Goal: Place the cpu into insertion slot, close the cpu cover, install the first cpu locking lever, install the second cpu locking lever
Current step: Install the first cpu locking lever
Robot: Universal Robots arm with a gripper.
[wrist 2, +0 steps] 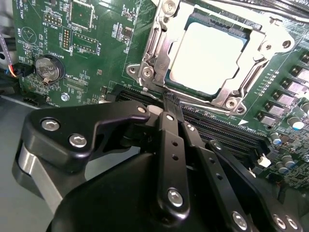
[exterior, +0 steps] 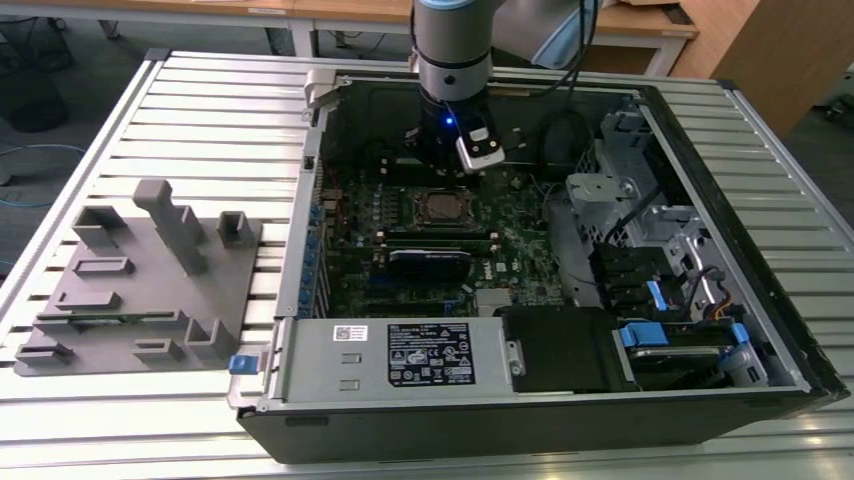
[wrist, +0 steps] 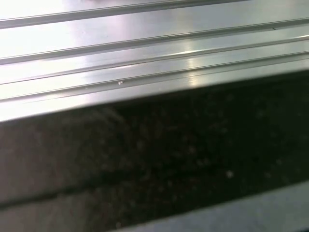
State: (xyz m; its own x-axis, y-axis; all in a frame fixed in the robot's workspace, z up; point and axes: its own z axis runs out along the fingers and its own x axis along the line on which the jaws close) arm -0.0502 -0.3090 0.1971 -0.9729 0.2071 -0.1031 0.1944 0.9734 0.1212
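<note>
Two steps look done: cpu [wrist 2: 207,53] sits in the slot [wrist 2: 231,99], with the cover [wrist 2: 155,46] down over it. Levers: cannot tell. Gripper [wrist 2: 170,102], pinched narrow and empty, hovers at the cpu's 12 o'clock in the exterior view.

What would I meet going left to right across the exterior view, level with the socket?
Grey fixture → cpu, seated in the insertion slot on the green board → drive bay with blue tabs.
</note>
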